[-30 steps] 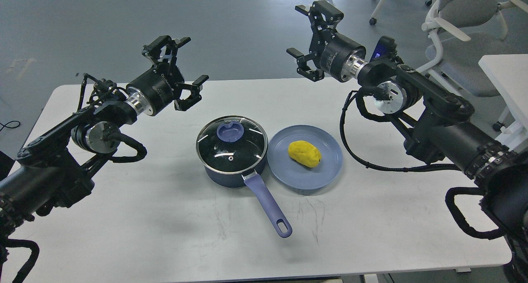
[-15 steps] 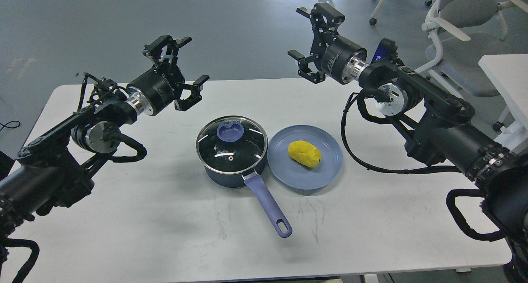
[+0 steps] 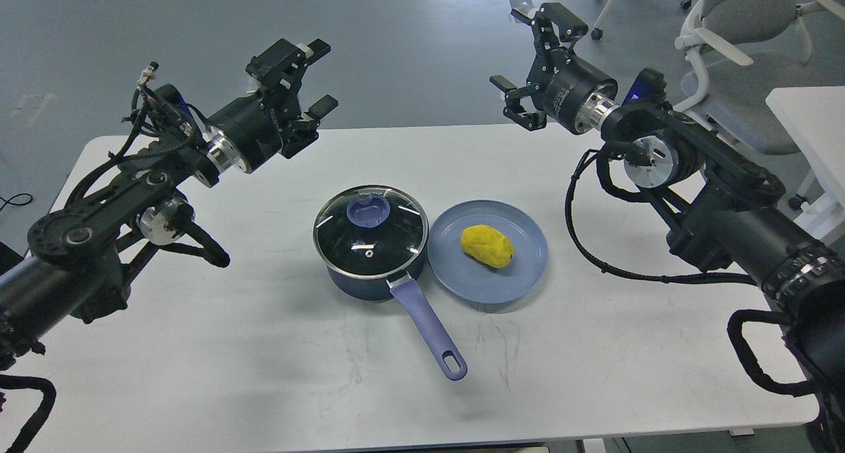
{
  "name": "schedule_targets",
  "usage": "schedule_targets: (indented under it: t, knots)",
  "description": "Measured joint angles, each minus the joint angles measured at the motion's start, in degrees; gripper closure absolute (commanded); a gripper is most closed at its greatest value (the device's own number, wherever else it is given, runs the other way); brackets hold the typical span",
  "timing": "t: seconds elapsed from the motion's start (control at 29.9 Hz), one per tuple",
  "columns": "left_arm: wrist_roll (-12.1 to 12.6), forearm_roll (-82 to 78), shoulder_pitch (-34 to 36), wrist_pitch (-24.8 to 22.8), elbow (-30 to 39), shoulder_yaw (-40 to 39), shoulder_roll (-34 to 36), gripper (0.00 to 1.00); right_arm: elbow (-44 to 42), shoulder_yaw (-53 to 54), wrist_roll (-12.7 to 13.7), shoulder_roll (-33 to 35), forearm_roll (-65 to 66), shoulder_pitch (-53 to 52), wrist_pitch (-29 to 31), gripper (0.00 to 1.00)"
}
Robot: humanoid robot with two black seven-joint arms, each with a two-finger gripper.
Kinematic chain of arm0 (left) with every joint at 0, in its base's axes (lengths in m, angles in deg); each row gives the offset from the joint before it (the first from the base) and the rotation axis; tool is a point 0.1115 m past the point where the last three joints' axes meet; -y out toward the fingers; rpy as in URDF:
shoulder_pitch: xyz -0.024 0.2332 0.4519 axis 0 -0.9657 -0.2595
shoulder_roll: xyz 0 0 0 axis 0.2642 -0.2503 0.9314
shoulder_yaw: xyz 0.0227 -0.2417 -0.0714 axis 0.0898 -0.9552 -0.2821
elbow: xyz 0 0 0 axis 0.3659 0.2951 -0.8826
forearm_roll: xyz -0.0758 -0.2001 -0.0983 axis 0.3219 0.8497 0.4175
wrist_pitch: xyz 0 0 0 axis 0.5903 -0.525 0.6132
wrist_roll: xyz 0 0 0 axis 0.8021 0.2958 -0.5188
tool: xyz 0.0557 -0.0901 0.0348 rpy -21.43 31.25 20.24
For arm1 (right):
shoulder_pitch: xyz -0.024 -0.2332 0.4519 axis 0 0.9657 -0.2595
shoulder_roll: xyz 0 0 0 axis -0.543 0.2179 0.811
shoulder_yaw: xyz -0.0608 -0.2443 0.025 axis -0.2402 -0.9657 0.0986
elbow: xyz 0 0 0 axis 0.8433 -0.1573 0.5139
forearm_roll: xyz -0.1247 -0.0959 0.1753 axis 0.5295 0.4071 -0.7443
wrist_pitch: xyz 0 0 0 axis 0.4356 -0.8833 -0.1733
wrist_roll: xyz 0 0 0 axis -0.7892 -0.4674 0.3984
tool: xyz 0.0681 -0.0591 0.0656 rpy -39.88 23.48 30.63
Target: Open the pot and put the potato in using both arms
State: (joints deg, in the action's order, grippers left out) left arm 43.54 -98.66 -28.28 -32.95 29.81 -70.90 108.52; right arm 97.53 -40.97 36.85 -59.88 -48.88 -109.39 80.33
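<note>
Our left gripper (image 3: 310, 76) and right gripper (image 3: 535, 60) hang spread apart above the table's (image 3: 198, 360) far edge. The lidded pot (image 3: 370, 242) sits mid-table, touching the plate (image 3: 521, 268) on its right, which holds the potato (image 3: 487, 245). We see bare tabletop all around them.

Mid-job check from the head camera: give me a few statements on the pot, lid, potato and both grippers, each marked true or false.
1. The glass lid sits on the pot. True.
2. The potato is inside the pot. False: it lies on the blue plate.
3. The left gripper grips the lid knob. False: it is open, above the table.
4. The right gripper holds nothing. True.
5. The pot handle points toward the robot. True.
</note>
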Motion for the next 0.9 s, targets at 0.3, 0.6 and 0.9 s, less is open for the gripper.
schedule_targets:
  t: [0.3,0.6,0.9]
  knots:
    - [-0.9,-1.2,0.2,4.2,0.1,0.2,0.7,0.02,0.2,2.6,0.4,0.4,-0.2,3.5,-0.2,0.0]
    - [-4.7,-1.6,0.1,6.5,0.4,0.1,5.0,0.02,0.3,2.6,0.4,1.6,-0.2,4.7,-0.1,0.0]
    - [-6.0,-32.2,0.3,19.2,10.1,0.9,6.3,0.02,0.3,5.2,0.2,4.9,-0.2,6.5,-0.1,0.0]
